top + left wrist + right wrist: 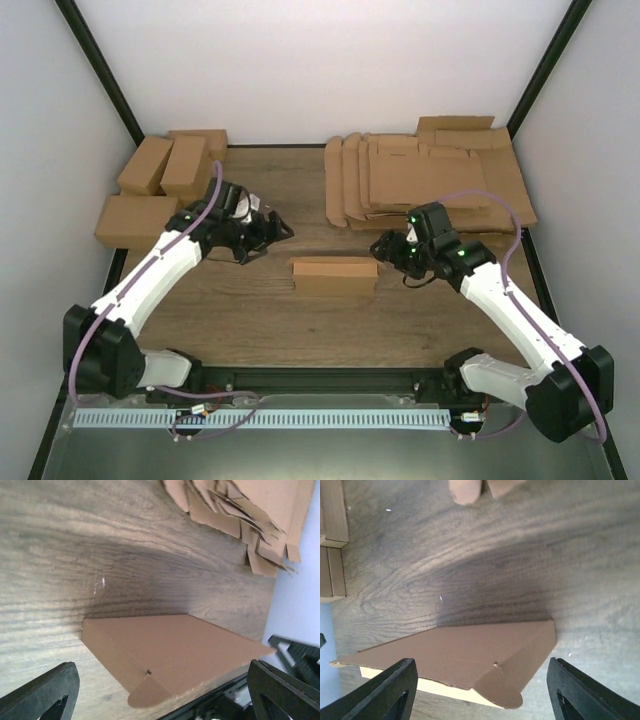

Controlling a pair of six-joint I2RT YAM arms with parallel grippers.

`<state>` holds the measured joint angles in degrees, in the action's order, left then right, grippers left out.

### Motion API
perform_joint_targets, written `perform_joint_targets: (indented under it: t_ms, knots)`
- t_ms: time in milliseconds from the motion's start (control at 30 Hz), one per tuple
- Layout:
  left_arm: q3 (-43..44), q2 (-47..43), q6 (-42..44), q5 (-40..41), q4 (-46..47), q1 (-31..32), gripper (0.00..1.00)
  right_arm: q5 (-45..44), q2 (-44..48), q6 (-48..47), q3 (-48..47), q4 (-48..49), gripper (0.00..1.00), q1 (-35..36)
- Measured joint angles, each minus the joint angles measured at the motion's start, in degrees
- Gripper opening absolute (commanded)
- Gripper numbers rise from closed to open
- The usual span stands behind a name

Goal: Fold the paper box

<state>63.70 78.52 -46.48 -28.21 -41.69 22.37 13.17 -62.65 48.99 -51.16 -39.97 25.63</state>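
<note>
The paper box (333, 275) is standing with its lid still open, a shallow brown carton near the middle of the wooden table (300, 330), its long side running from 9 to 3 o'clock in the top view. In the right wrist view, a pale inner edge is showing along the lower side of the box (470, 655). A small rounded tab is sticking out at the near corner.

The right gripper (386, 250) is hovering just beside the box's right end, at about 2 o'clock from it. Its two fingers (385, 690) are standing wide apart and holding nothing. The left gripper (268, 236) is sitting a little farther off at about 10 o'clock, pointing toward the box. Its fingers (45, 692) are likewise spread wide and gripping nothing.

Farther out at 1 o'clock, a fanned stack of flat cardboard blanks (430, 180) is lying against the far right of the table. At 10 o'clock, beyond the left arm, several folded cartons (165, 165) are sitting clustered at the far left corner.
</note>
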Motion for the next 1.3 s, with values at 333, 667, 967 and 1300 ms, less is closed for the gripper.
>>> perform_joint_targets:
  t_ms: [333, 667, 967, 1300]
  knots:
    - [-7.02, -13.31, 17.35, 2.36, 2.49, 0.48, 0.45, 2.25, 4.42, -22.08, -1.62, 1.95, 0.51, -0.04]
    - [-8.79, -13.40, 23.82, 9.70, 4.79, 7.87, 0.40, 6.19, 3.06, -32.61, -1.62, 1.44, 0.45, -0.04]
    - [-9.46, -11.21, 25.31, 15.69, 5.64, 12.00, 0.39, 4.31, 0.79, -32.89, -1.62, 0.39, 0.38, 0.07]
    - [-9.42, -6.67, 26.40, 18.01, 5.79, 13.57, 0.22, 2.80, -1.27, -32.24, -1.55, 0.39, 0.30, 1.22]
